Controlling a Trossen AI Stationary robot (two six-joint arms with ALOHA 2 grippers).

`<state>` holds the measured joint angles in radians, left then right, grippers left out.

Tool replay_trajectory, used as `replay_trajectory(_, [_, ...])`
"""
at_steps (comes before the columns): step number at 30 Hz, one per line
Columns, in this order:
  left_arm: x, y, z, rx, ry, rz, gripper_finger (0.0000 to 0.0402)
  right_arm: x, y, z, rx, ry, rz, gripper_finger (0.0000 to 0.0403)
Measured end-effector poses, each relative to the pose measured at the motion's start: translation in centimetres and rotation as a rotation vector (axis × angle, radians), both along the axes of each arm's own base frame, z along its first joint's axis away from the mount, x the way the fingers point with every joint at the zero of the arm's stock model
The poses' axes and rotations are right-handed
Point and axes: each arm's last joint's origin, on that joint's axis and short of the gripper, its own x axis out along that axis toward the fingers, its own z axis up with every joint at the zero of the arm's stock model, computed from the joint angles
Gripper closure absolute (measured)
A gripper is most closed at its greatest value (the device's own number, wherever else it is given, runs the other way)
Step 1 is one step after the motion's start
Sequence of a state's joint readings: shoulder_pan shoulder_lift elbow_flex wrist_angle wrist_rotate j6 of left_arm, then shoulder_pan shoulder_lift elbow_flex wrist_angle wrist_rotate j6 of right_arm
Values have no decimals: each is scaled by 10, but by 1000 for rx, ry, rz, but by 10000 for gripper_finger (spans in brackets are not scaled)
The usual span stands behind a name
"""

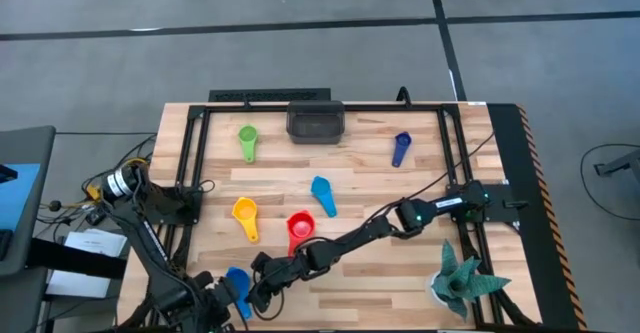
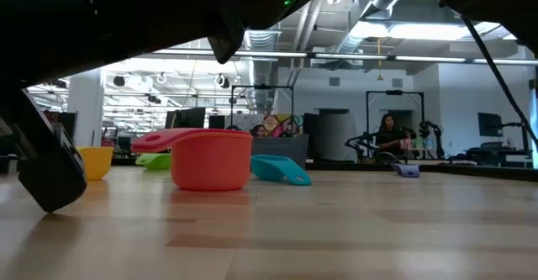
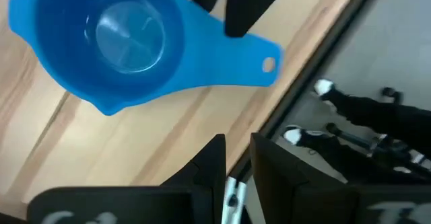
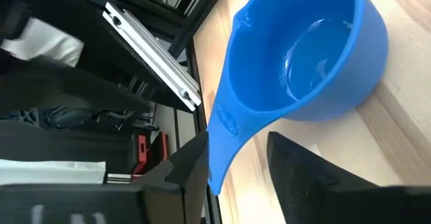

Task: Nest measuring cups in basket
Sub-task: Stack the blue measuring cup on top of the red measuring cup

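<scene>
The right tool (image 1: 262,291) is down low at the near edge of the bench (image 1: 360,173), arm stretched long across the boards, and its fingers (image 4: 296,177) stand spread, one either side of the royal blue cup's (image 1: 238,286) flat handle, not closed on it. The cup sits upright on the wood, bowl open to the ceiling, handle reaching out to the bench's metal frame rail (image 4: 151,56).

Just beside it on the other flank is the left tool (image 1: 215,298), looking down over the same cup (image 3: 128,39), its two fingers (image 3: 212,163) close together with a narrow gap and nothing between them. So both tools are crowding that one cup.

Working outward: the red cup (image 1: 299,227) stands a little farther in, big in the low view (image 2: 210,158). The yellow cup (image 1: 246,214) sits to its left, the light blue cup (image 1: 323,194) beyond it toward the middle. The green cup (image 1: 248,138) lies near the far left, and the dark blue cup (image 1: 401,147) is off at the far right.

The basket (image 1: 316,121) rests at the far edge, centred; whether anything is inside it cannot be told. A teal spiky plant (image 1: 462,279) stands at the near right corner, well apart from everything.
</scene>
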<state>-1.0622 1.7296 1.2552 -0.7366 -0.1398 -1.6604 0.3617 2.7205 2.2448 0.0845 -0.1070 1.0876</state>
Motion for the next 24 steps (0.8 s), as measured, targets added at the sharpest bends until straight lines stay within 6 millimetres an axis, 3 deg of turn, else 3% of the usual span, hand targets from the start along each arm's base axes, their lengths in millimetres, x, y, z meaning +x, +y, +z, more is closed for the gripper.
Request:
replay_trajectory(4, [3, -7, -12, -31, 59, -32, 345, 0, -2, -1, -5, 9, -3, 252])
replay_trajectory(10, [4, -4, -10, -32, 59, 35, 345, -4, -3, 1, -33, 93, -41, 260])
replay_trajectory(14, [1, -4, -10, -40, 92, 55, 345, -11, -4, 6, -92, 174, -80, 255])
replay_trajectory(24, [-2, -1, -11, -16, 155, 76, 345, -9, -4, 14, -98, 124, -95, 231])
